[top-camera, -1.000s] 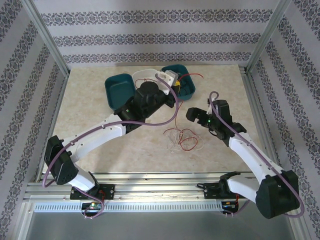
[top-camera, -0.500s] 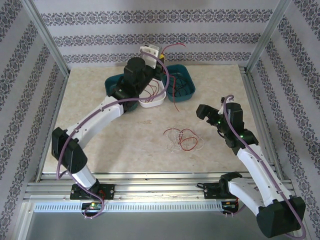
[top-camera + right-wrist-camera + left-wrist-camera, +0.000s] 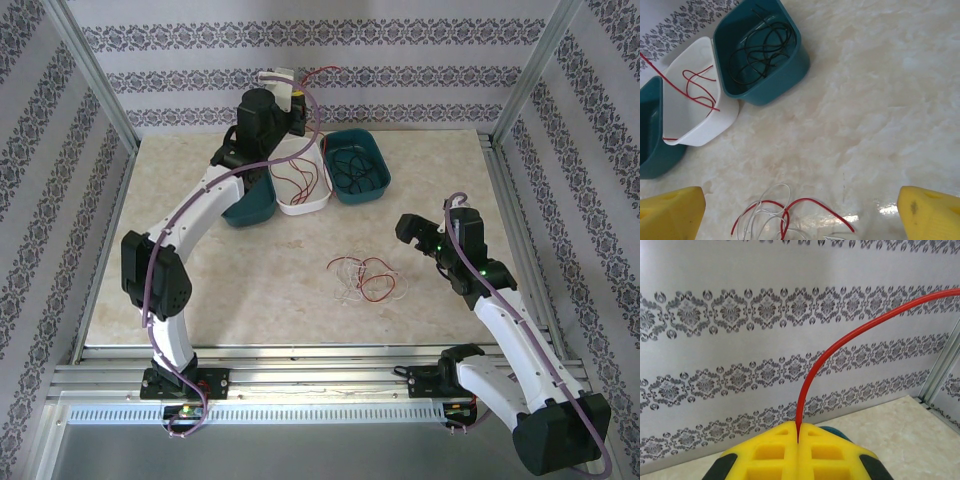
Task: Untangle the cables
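My left gripper (image 3: 292, 90) is raised high at the back wall, shut on a thin red cable (image 3: 322, 70). In the left wrist view that red cable (image 3: 840, 342) arcs up and right out of the closed yellow fingers (image 3: 770, 455). Its lower part hangs into the white bin (image 3: 300, 210). A tangle of red and white cables (image 3: 365, 278) lies on the table's middle. My right gripper (image 3: 408, 228) hovers to the right of it, open, with nothing between its fingers (image 3: 670, 212). The tangle (image 3: 775, 220) sits at the bottom of the right wrist view.
The white bin (image 3: 715, 127) holds red cable loops. To its right a teal bin (image 3: 383, 175) holds black cables (image 3: 760, 50). Another teal bin (image 3: 248, 208) stands on the left. Metal frame rails edge the table.
The left arm has swung from over the bins up to the back wall, drawing the red cable above the white bin. The right arm drew back to the right, then held still.
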Tool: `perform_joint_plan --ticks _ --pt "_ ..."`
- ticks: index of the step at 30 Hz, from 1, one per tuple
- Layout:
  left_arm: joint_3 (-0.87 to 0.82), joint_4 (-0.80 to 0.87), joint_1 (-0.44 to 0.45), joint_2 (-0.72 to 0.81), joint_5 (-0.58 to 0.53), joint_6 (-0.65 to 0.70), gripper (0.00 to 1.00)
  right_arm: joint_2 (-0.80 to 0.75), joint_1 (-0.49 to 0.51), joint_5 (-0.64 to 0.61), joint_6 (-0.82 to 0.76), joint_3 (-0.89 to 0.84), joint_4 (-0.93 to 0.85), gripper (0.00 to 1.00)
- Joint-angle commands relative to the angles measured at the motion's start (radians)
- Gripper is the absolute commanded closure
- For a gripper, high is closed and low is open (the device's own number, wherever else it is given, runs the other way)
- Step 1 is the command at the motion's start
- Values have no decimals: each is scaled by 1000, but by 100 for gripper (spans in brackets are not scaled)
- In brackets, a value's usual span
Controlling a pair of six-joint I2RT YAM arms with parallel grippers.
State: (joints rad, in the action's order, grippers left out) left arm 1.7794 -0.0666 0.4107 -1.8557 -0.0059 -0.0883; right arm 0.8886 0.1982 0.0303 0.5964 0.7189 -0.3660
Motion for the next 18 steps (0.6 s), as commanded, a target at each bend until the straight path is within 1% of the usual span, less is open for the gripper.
perform_joint_plan --ticks 1,10,18 --pt "32 33 -29 -33 34 -31 100 9 -7 -33 -6 23 -16 2" --pt "68 41 -75 -115 45 -25 100 26 -6 -30 3 22 -10 2" --pt "211 66 -119 -232 69 14 100 30 -7 -29 9 28 -16 2"
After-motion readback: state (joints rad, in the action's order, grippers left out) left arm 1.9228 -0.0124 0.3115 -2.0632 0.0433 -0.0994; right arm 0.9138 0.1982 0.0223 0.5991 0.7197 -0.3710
